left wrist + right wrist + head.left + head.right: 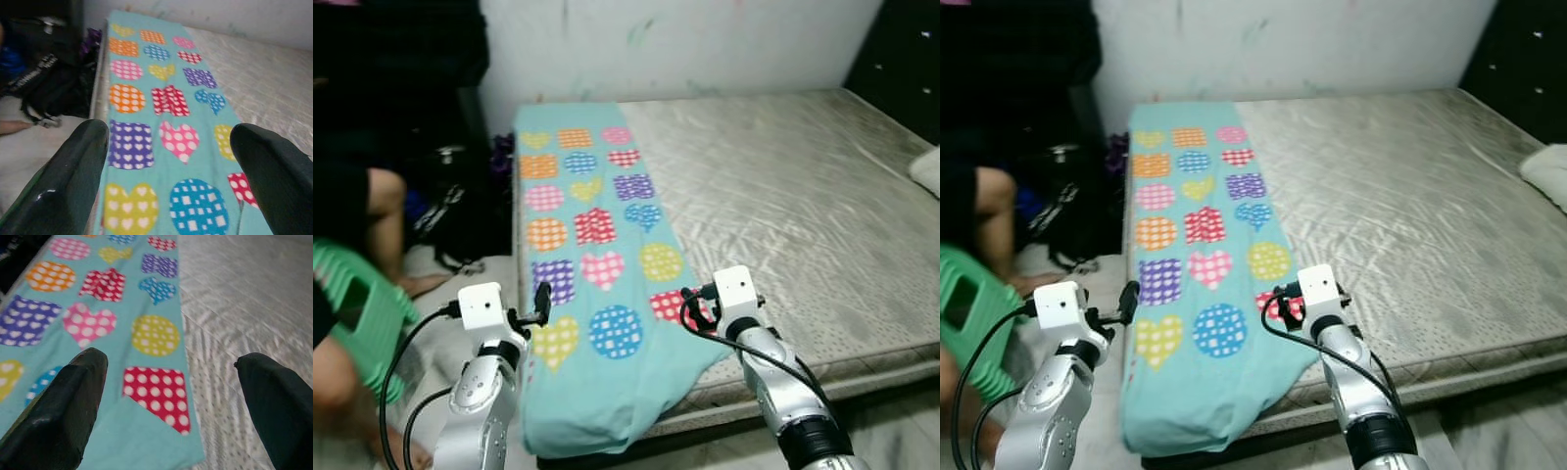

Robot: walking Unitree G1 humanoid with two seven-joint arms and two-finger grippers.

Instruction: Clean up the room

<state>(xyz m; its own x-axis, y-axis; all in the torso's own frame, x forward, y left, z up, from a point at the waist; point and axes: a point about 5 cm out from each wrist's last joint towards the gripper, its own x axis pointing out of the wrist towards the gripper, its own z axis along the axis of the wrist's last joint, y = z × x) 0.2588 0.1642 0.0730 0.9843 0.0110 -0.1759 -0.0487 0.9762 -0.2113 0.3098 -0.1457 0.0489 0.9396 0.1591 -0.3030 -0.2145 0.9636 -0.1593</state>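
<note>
A long teal towel [592, 245] printed with coloured hearts and squares lies along the left side of a bare grey mattress [803, 196], and its near end hangs over the front edge. My left gripper [541, 302] hovers open over the towel's near left edge. My right gripper [690, 305] hovers open over the towel's near right edge, by a red dotted patch [159, 396]. In the wrist views the black fingers [73, 176] [63, 406] stand wide apart with nothing between them.
A person's leg [386, 220] and a green plastic stool [362, 313] are on the floor at the left. Black bags [460, 206] lie beside the bed. A white pillow [1547, 171] sits at the mattress's right edge. A white wall [685, 39] stands behind.
</note>
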